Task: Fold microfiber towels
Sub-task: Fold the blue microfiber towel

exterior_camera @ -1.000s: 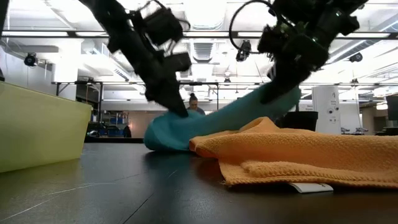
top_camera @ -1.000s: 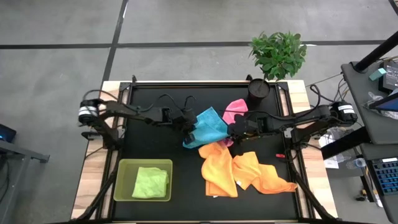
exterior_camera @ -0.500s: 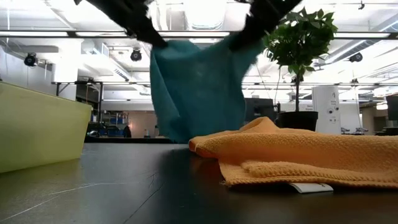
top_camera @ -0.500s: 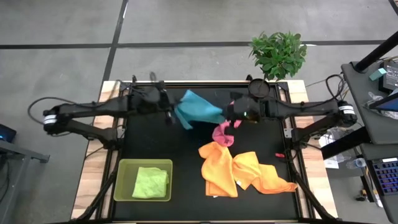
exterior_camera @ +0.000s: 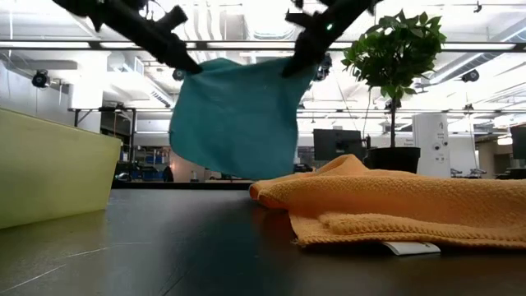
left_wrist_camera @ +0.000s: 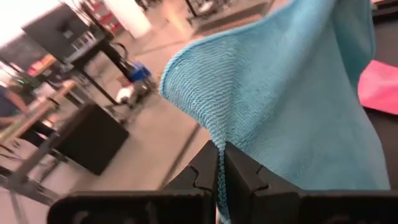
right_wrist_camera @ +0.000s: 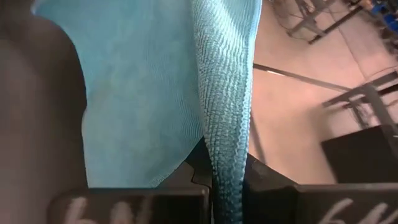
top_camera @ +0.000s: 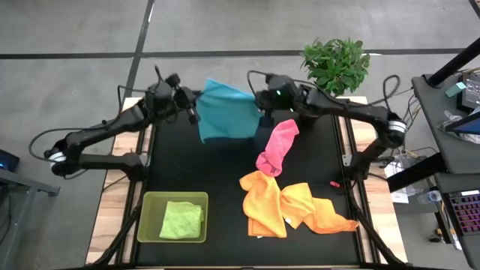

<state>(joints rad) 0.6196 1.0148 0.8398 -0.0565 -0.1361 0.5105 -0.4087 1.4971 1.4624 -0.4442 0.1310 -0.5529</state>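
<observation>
- While the light blue towel [top_camera: 225,111] is hanging spread in the air above the far edge of the table [top_camera: 187,169], no fold is showing in it yet.
- Left gripper [top_camera: 192,106] and right gripper [top_camera: 260,101] are each pinching shut on an upper corner, stretching it flat.
- Green towel [top_camera: 182,220] is lying in the tray [top_camera: 148,202] at the table's near left, looking done.
- Pink towel [top_camera: 276,146] and orange towels [top_camera: 289,208] are lying crumpled on the table, waiting.
</observation>
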